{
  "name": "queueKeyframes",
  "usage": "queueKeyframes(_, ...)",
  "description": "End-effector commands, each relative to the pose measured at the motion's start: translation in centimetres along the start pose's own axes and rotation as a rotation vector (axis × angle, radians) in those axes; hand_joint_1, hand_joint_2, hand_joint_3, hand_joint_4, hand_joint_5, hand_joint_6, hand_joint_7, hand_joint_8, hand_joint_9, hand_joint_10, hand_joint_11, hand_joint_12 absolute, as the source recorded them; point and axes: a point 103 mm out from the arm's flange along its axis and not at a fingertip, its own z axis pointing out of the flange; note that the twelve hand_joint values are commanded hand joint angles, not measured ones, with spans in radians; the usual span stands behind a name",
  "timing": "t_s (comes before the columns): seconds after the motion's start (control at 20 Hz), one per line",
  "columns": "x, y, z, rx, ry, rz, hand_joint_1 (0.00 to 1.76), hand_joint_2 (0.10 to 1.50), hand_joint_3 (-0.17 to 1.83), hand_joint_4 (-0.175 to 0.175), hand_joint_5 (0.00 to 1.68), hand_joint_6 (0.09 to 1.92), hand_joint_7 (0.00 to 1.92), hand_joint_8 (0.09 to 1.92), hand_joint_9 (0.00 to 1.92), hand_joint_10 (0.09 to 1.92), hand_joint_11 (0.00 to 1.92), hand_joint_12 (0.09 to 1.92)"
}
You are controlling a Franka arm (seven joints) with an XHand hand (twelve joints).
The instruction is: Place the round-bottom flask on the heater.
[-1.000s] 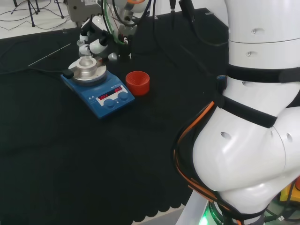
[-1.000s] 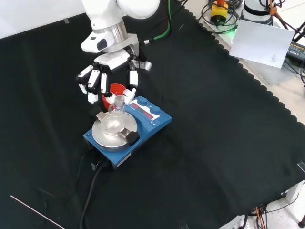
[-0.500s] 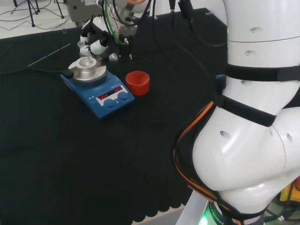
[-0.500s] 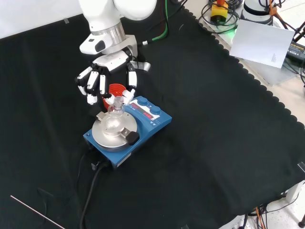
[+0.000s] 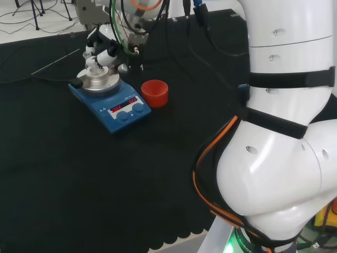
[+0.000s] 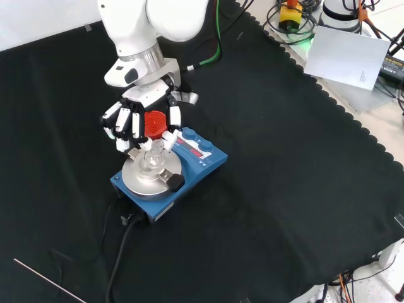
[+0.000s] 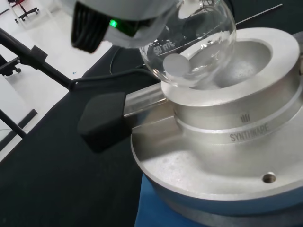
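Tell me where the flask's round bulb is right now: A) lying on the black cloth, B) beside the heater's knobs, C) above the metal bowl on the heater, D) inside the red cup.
C: the wrist view shows the flask bulb above the metal bowl atop the blue heater.

Clear glossy glass flask (image 7: 194,45); heater (image 7: 227,142) block of matt, seemingly cast metal; surface (image 6: 284,189) matt black cloth.
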Motion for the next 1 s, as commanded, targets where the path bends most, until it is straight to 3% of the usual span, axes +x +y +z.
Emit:
queueKeyframes(0.05,-0.7,-0.3,-0.1,0.004,0.013,0.000,1.10,0.62,0.84,0.175,1.15,0.98,0.56,0.57,0.71,0.52,0.13,1.36)
queueKeyframes(1.0,-2.3,0.5,0.5,0.011,0.014,0.032,1.10,0.62,0.85,0.175,1.15,0.98,0.56,0.57,0.71,0.52,0.13,1.36)
